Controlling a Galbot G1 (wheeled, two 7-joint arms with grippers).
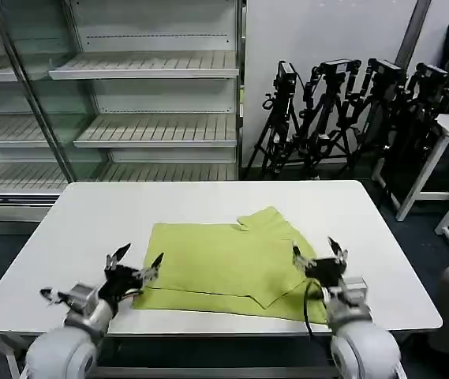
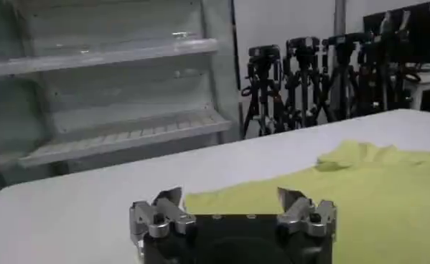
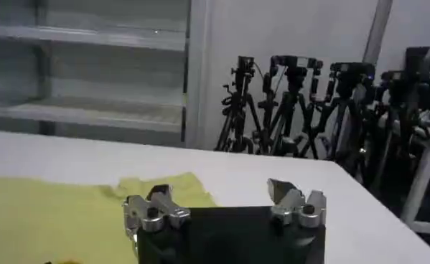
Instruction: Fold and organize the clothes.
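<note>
Lime-green T-shirt (image 1: 224, 264) partly folded at lower centre of the white table (image 1: 82, 229), our two grippers poised at its near corners.

We judge ourselves between folds: the shirt lies as a flattened slab with one flap doubled over toward the right of the frame and a sleeve bump at its upper right, and neither gripper holds cloth. Our left gripper (image 1: 135, 268) hovers at the lower left, fingers spread and empty, just beside the shirt's near-left corner; our right gripper (image 1: 319, 257) hangs over the near-right edge, likewise spread. The next move likely calls for lowering both to pinch the near hem. That hem lies close to the table's front edge, while bare tabletop stretches above and to both sides.
</note>
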